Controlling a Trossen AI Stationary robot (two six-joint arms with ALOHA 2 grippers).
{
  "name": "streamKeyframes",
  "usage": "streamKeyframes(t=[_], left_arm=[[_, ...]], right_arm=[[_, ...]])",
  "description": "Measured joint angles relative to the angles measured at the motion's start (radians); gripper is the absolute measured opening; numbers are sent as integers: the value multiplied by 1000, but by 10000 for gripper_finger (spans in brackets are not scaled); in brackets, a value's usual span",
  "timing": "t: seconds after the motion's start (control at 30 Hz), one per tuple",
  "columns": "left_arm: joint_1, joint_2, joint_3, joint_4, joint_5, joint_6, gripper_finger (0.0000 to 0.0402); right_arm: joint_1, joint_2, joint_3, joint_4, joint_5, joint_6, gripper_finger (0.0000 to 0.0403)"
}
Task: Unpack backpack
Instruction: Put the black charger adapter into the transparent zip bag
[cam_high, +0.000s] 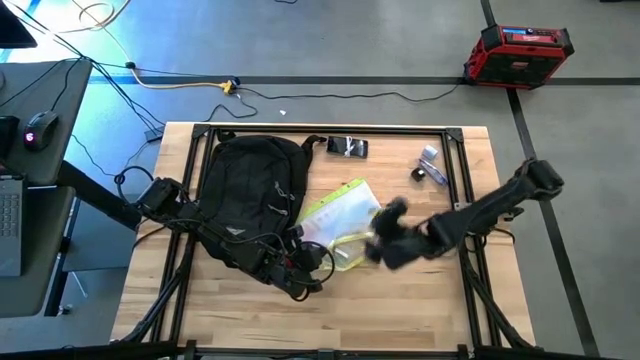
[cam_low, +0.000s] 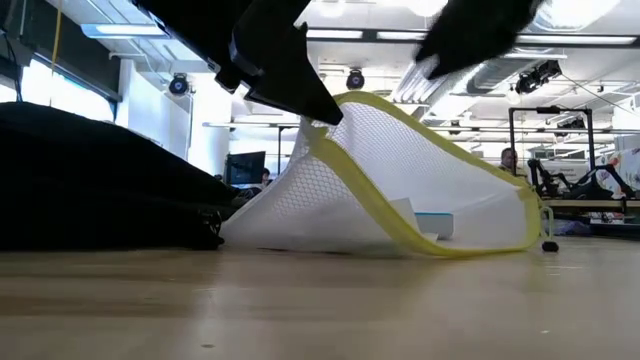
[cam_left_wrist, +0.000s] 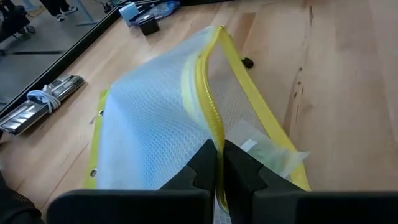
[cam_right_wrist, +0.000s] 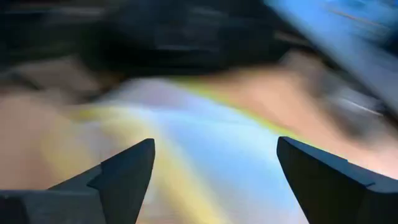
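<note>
Lying beside backpack (cam_high: 250, 195), mesh pouch (cam_high: 340, 218) pinched by left end effector (cam_left_wrist: 219, 177); right end effector (cam_right_wrist: 214, 165) open above.

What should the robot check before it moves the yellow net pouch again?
1. Left gripper shut on the pouch's yellow edge: ok.
2. Right gripper open, over the pouch: ok.
3. Pouch all the way out of the backpack: cannot tell; in the high view they touch or overlap.
4. Pouch off the table: not ok; in the low view one side is raised, the rest rests on the wood.
5. Small things already unpacked at the table's far edge, apart from the pouch: ok.
</note>
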Motion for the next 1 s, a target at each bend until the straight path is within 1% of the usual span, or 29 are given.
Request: streamKeyframes(t=[0.07, 0.13, 0.2, 0.23, 0.27, 0.33, 0.4, 0.47, 0.53, 0.6, 0.7, 0.8, 1.0], left_arm=[[0, 0, 0, 1, 0, 0, 0], [0, 0, 0, 2, 0, 0, 0], [0, 0, -1, 2, 14, 1, 0], [1, 0, -1, 2, 26, 1, 0], [1, 0, -1, 2, 31, 1, 0], [1, 0, -1, 3, 32, 7, 0], [1, 0, -1, 4, 33, 11, 0], [1, 0, -1, 2, 42, 11, 0], [1, 0, -2, 6, 47, 19, 0], [1, 0, -2, 8, 48, 19, 0], [1, 0, -2, 8, 52, 20, 0], [1, 0, -2, 9, 51, 28, 0], [1, 0, -2, 10, 53, 28, 0]], right_arm=[[-84, -42, 0, -206, -7, 145, 323], [-205, -65, 0, -400, -60, 241, 323], [-335, -66, -2, -531, -99, 269, 323], [-396, -65, -3, -563, -114, 251, 323], [-456, -65, -3, -564, -135, 200, 323], [-576, -63, -3, -515, -187, 43, 323], [-692, -61, -3, -448, -259, -113, 323], [-803, -59, -3, -400, -351, -229, 323], [-906, -58, -3, -386, -421, -300, 323], [-987, -58, -3, -389, -458, -322, 323], [-1064, -57, -3, -391, -497, -345, 323], [-1085, -57, -26, -371, -536, -362, 323], [-1094, -57, -182, -301, -573, -370, 323]])
